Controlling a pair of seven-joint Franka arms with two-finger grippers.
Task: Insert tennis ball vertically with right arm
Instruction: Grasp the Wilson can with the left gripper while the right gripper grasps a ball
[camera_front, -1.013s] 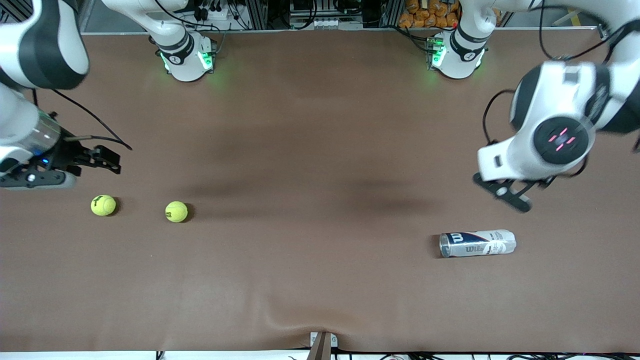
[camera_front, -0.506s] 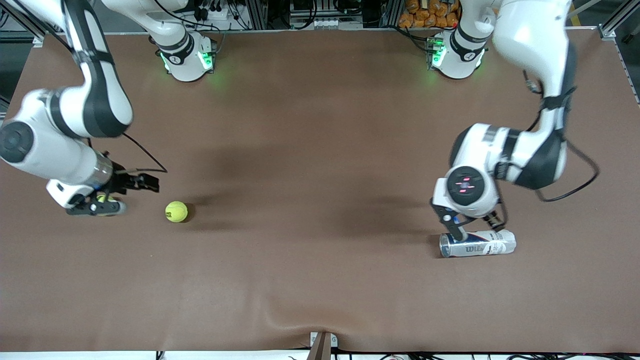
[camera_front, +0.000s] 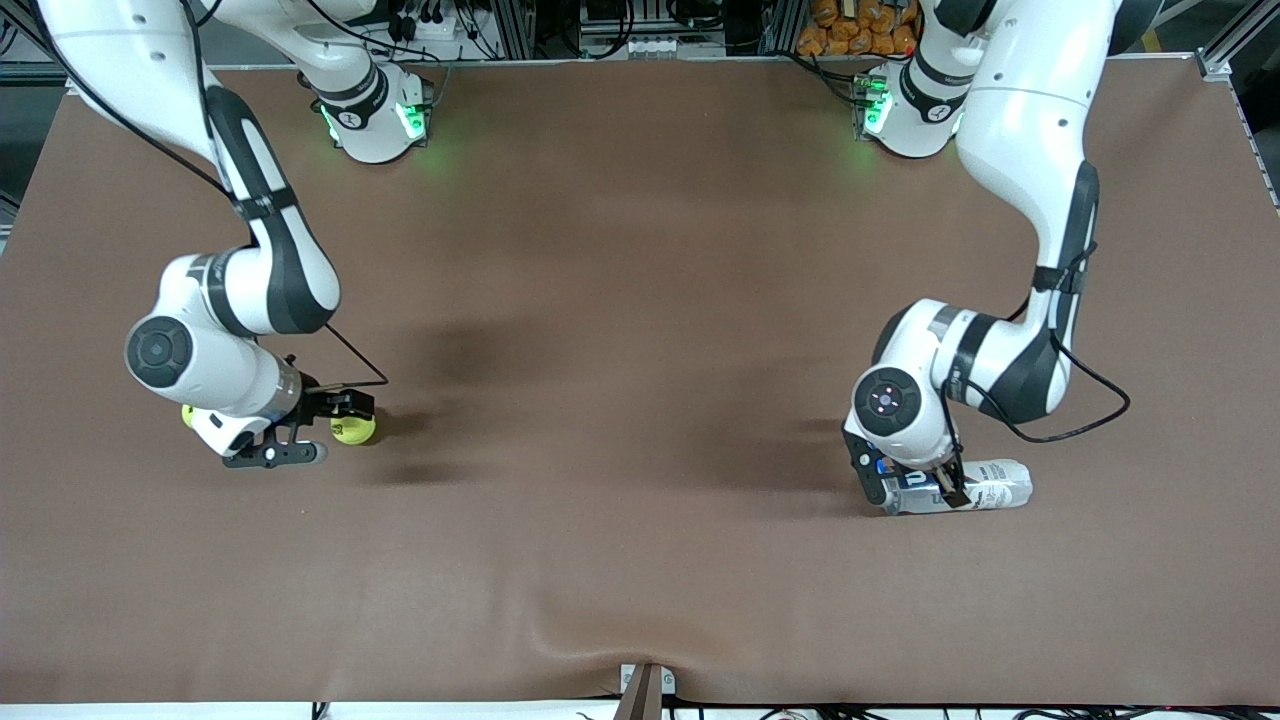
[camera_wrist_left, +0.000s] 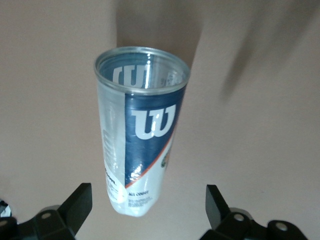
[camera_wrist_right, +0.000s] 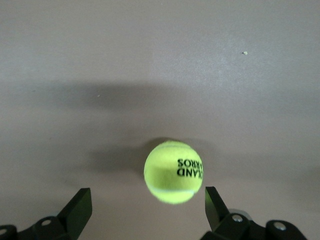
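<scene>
- Clear plastic tennis can (camera_front: 992, 485) lies on its side, near the left arm's end of the table and closest to the front edge. The insertion is meant to be vertical, so this round can may roll or slip when lifted upright
- Left gripper (camera_front: 915, 486) is low over the can with its fingers (camera_wrist_left: 79, 204) spread wide on either side, gripping nothing
- Yellow tennis ball (camera_wrist_right: 173, 171) rests on the bare table toward the right arm's end. It may roll off if one finger (camera_wrist_right: 216, 202) touches first or the jaws close short
- Right gripper (camera_front: 272, 452) is spread open and empty. The ball sits off-centre between the fingers but just ahead of the tips, not yet enclosed
- A second ball (camera_front: 187, 413) shows partly under the right arm's wrist and could be nudged. I cannot tell which ball the wrist view frames
</scene>
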